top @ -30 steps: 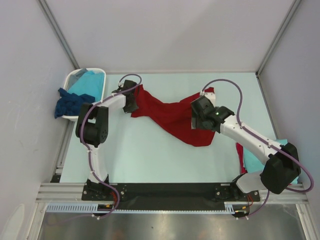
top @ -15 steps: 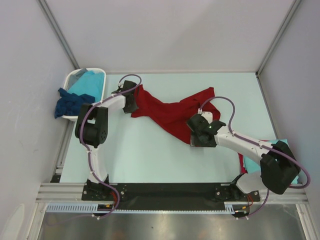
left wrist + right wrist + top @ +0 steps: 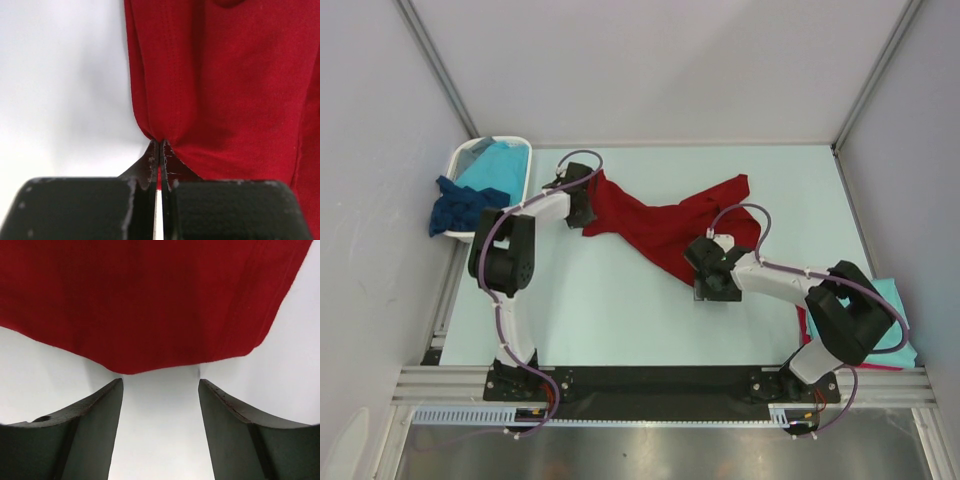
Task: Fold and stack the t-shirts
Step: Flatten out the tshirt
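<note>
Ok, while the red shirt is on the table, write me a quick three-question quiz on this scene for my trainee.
1. True or false: the left gripper is shut on an edge of the dark red t-shirt.
2. The right gripper is: A open, nothing between its fingers; B shut on the dark red t-shirt; C shut on nothing.
3. Fill in: the navy t-shirt hangs over the rim of the white ____.
Key: 1 true; 2 A; 3 basket.
</note>
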`<state>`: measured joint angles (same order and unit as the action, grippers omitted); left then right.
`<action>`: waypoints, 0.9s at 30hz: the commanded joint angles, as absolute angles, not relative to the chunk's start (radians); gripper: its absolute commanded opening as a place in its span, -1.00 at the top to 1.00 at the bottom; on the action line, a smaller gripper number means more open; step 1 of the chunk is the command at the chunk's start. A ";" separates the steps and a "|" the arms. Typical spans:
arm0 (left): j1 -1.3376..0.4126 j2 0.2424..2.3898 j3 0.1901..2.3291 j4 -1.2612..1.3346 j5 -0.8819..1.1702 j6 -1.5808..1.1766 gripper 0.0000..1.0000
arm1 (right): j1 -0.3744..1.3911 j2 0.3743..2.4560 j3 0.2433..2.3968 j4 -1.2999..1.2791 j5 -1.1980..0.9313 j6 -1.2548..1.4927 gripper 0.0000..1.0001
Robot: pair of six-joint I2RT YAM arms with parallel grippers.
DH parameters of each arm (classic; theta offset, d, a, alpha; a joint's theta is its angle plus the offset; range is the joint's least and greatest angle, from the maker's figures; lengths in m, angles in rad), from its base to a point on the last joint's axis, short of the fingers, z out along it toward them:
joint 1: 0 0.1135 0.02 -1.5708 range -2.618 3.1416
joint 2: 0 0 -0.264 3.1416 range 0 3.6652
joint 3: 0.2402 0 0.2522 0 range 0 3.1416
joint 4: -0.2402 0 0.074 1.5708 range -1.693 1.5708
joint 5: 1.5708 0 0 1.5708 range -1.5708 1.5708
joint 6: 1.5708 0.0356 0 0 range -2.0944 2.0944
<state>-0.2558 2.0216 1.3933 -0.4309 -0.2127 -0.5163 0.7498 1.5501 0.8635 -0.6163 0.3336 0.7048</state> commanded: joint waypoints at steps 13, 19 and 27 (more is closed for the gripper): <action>-0.264 1.944 1.353 -0.454 -0.209 -0.526 1.00 | 0.692 1.577 0.928 -0.574 0.402 0.654 -0.33; -0.264 1.939 1.350 -0.456 -0.213 -0.525 0.99 | 0.660 1.604 0.930 -0.546 0.397 0.629 -0.32; -0.264 1.936 1.344 -0.454 -0.221 -0.523 1.00 | 0.647 1.655 0.956 -0.522 0.380 0.607 0.35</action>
<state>-0.2577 1.9873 1.3537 -0.4480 -0.2104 -0.5190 0.6510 1.6287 0.9241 -0.5472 0.3626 0.6186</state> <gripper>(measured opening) 0.007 0.397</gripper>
